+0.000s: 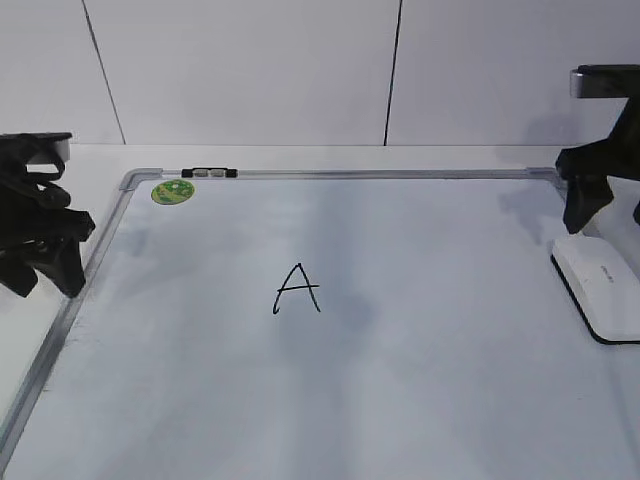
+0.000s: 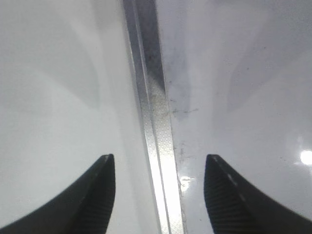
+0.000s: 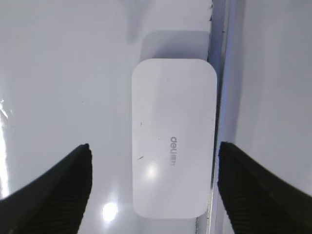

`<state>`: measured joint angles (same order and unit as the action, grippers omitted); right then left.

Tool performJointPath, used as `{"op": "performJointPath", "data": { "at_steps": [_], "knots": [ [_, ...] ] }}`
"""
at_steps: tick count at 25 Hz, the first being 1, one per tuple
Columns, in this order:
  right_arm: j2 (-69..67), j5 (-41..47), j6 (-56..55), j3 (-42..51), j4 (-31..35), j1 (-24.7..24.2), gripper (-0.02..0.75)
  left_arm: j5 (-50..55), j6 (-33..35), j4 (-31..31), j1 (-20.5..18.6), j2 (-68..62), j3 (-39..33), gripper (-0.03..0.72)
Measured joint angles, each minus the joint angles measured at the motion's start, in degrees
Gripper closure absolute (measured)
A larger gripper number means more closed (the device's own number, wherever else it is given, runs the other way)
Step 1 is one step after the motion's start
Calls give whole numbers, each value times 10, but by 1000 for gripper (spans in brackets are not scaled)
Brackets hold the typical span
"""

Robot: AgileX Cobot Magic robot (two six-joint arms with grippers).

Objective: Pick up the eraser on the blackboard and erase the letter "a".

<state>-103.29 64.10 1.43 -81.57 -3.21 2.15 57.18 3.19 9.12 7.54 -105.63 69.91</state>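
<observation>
Ribbed black fingers [image 3: 58,190] spread wide above smooth, rounded white eraser [image 3: 174,139], right gripper.

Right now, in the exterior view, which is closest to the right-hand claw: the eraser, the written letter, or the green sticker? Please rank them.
From the right gripper:
1. The eraser, just below it at the board's right edge.
2. The letter, mid-board.
3. The green sticker, far top-left corner.
</observation>
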Motion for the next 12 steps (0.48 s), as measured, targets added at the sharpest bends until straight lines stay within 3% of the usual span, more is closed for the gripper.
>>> {"op": "performJointPath", "data": {
  "at_steps": [12],
  "knots": [
    [54, 1, 11, 0, 0, 0, 140, 24, 0, -34, 0, 63, 9, 254]
  ]
}}
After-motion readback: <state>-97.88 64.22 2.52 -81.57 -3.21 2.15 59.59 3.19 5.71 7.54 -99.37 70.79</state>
